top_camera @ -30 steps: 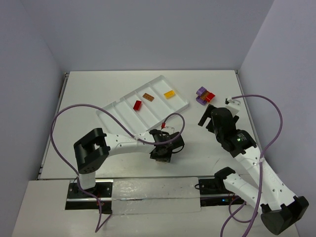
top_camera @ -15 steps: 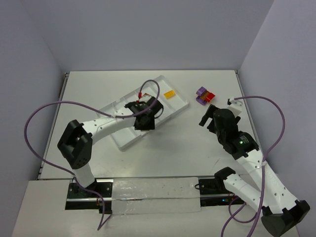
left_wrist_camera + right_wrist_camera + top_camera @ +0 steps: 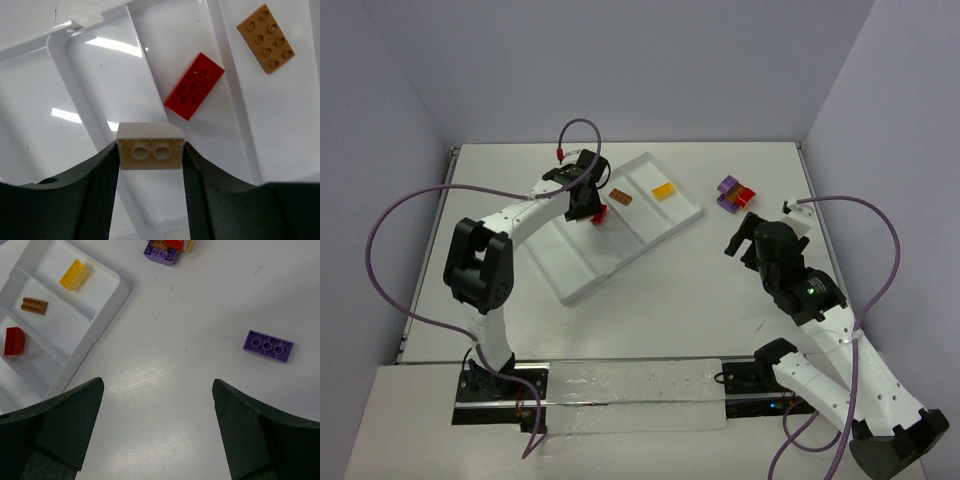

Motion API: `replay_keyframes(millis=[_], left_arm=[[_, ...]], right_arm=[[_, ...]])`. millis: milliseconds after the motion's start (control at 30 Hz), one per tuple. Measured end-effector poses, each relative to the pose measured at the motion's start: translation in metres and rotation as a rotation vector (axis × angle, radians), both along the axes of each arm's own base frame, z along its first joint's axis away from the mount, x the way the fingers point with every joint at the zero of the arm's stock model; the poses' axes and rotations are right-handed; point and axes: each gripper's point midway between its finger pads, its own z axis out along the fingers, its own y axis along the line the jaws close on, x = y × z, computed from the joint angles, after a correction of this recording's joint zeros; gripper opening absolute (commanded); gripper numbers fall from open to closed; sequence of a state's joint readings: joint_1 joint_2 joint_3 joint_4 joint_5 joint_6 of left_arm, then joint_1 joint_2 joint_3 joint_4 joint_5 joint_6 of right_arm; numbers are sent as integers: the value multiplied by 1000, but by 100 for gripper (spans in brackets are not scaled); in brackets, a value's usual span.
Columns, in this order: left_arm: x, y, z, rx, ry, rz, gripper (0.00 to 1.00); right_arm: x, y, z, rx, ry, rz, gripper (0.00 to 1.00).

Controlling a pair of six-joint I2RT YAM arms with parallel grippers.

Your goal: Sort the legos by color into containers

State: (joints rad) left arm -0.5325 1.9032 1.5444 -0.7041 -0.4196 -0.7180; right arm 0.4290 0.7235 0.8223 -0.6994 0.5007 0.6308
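Note:
My left gripper (image 3: 584,206) hangs over the white tray (image 3: 582,262), shut on a tan lego (image 3: 150,146) whose hollow underside faces the wrist camera. Below it, slightly right, a red lego (image 3: 194,86) lies in one container; the neighbouring container holds a brown-orange lego (image 3: 265,32). A yellow lego (image 3: 663,191) sits in the rightmost container. My right gripper (image 3: 745,238) stands open above bare table, right of the tray. A purple lego (image 3: 268,346) lies flat on the table ahead of it. A clump of purple and red legos (image 3: 736,194) lies beyond.
The tray (image 3: 60,335) lies at an angle in the middle of the table, its near corner pointing at the arm bases. Purple cables loop off both arms. Grey walls close the table at the left, back and right.
The left arm has swung from the near middle of the table up and left over the tray, holding the tan lego. The right arm has hardly moved.

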Motion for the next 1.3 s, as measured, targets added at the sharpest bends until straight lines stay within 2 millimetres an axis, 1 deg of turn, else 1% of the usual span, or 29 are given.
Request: replay_keyframes(millis=[33,133,167,267,300,333,400,467,500,667,800,867,933,1000,1067,1200,1300], left_arm=[[3,1,-8,7,10,5,50],[4,5,-29,32,52,12,57],[4,5,-34,37,62,12,57],[3,5,-37,40,68,11,53],[4,4,-36,37,62,11,55],[5,4,-35,34,57,11,60],[5,4,-35,33,53,11,75],[4,5,-35,36,54,13,85],[4,6,-36,38,54,15,88],[4,8,-36,48,51,15,89],[0,10,-34,52,51,13,89],[-2,11,-27,52,41,5,89],[-6,13,-16,45,23,-3,89],[-13,15,0,31,-6,-14,90],[-19,15,21,8,-47,-35,91],[-39,6,60,-59,-124,-92,91],[-51,-6,78,-110,-159,-146,90]], right_arm=[[0,-1,-1,-1,0,-2,97],[-3,-4,-8,-14,12,-11,97],[-4,-4,-12,-19,22,-13,97],[-7,-6,-28,-32,58,-17,97],[-8,-6,-33,-37,71,-18,97],[-8,-7,-37,-41,82,-19,97],[-10,-7,-45,-48,105,-21,97],[-10,-7,-49,-51,118,-22,97],[-9,-7,-50,-52,122,-23,97],[-7,-8,-55,-54,146,-34,97],[-3,-20,-64,-43,186,-87,97],[-1,-30,-68,-29,205,-125,97],[1,-39,-72,-11,224,-164,97],[3,-46,-78,4,244,-202,97],[5,-51,-85,24,267,-235,97],[8,-65,-104,63,329,-325,99],[6,-77,-120,81,368,-397,100]])
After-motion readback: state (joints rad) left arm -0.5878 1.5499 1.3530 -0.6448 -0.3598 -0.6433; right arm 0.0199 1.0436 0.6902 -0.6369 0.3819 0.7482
